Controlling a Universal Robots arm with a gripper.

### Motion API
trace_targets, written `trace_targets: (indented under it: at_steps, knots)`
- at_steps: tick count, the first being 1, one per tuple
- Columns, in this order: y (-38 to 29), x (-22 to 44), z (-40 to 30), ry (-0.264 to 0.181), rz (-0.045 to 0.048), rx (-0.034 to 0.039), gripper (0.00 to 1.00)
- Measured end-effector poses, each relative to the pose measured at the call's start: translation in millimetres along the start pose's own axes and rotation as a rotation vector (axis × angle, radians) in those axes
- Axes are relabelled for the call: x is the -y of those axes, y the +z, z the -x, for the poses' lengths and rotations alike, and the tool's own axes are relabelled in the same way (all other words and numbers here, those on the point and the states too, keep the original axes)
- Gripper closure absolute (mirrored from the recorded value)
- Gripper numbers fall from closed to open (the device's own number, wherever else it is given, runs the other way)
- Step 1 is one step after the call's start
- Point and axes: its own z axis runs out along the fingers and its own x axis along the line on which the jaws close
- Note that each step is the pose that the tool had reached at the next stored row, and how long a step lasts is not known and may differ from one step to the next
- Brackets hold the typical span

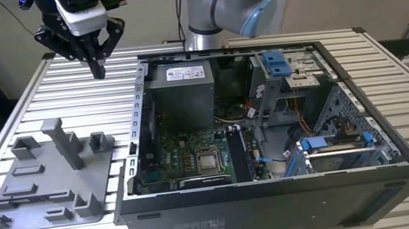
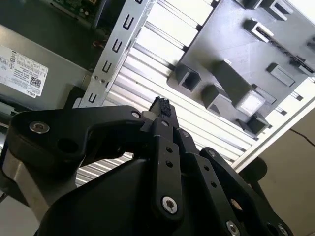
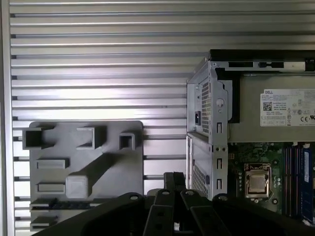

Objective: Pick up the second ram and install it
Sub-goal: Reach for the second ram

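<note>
My gripper (image 1: 98, 73) hangs high above the slatted table, beyond the far left corner of the open computer case (image 1: 276, 199). Its black fingers are pressed together and hold nothing. In both wrist views the gripper (image 2: 160, 105) (image 3: 173, 178) reads as one shut tip. The second ram (image 1: 35, 196) looks like a long narrow dark strip standing on edge in a slot of the grey fixture plate (image 1: 96, 179), well away from the gripper. The same strip, the second ram (image 3: 61, 204) (image 2: 280, 44), is seen in both wrist views. The motherboard's memory slots (image 1: 238, 151) lie beside the silver processor (image 1: 209, 161).
The fixture plate has upright posts, the tallest post (image 1: 65, 142) near its middle. Inside the case are a grey power supply (image 1: 181, 94), blue drive brackets (image 1: 276, 63) and loose cables. The arm's base (image 1: 226, 2) stands behind the case. Bare slatted table (image 1: 95, 104) lies under the gripper.
</note>
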Motion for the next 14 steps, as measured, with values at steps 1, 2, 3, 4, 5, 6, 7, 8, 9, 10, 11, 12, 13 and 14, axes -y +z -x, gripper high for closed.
trace_targets:
  at_steps: [1,2,3,4,5,6,7,8,9,10,11,12,13,14]
  knots:
    - [0.2,0.5,-2.9,-0.002,0.0,-0.0001,0.89]
    - [0.4,1.1,-5.6,-0.004,0.0001,-0.0002,0.89]
    - [0.5,1.7,-8.4,-0.006,0.0001,-0.0004,0.89]
    - [0.6,2.2,-10.9,-0.008,0.0002,-0.0004,0.89]
    - [0.8,2.6,-13.1,-0.009,0.0003,-0.0005,0.89]
    - [1.0,3.1,-15.5,-0.011,0.0005,-0.0006,0.89]
    - [1.2,3.6,-17.9,-0.013,0.0007,-0.0006,0.89]
    - [1.4,4.1,-20.5,-0.015,0.0008,-0.0008,0.89]
    - [1.7,4.5,-23.6,-0.016,0.0012,-0.0009,0.89]
    - [1.9,5.1,-27.3,-0.017,0.0018,-0.001,0.89]
    - [2.1,5.5,-31.3,-0.018,0.0022,-0.0009,0.89]
    - [2.3,5.7,-35.4,-0.019,0.0024,-0.001,0.89]
    - [2.4,5.9,-39.9,-0.02,0.0026,-0.001,0.89]
    - [2.5,6.1,-44.1,-0.02,0.0027,-0.001,0.89]
